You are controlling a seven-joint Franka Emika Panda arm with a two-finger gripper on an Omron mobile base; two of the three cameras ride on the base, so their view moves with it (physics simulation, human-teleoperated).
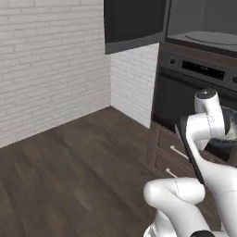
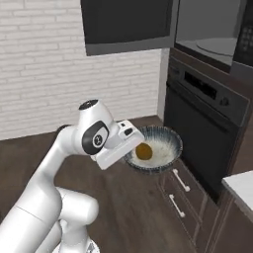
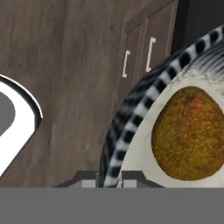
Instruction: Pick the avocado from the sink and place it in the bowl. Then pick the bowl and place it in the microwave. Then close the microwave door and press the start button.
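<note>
My gripper (image 2: 130, 156) is shut on the near rim of the grey ribbed bowl (image 2: 159, 146) and holds it level in the air in front of the oven. The golden-brown avocado (image 2: 144, 151) lies inside the bowl, close to the gripped rim. In the hand view the striped rim of the bowl (image 3: 131, 127) runs up from my gripper (image 3: 109, 178), with the avocado (image 3: 190, 133) just right of it. Above, the microwave (image 2: 210, 37) is open, and its door (image 2: 126, 24) is swung out to the left. The sink and the start button are out of view.
The oven (image 2: 202, 111) with its display strip stands just beyond the bowl, with drawers (image 2: 178, 190) beneath it. A pale counter corner (image 2: 242, 185) juts in at the right. White brick wall (image 1: 51, 60) and dark wood floor (image 1: 78, 171) lie to the left.
</note>
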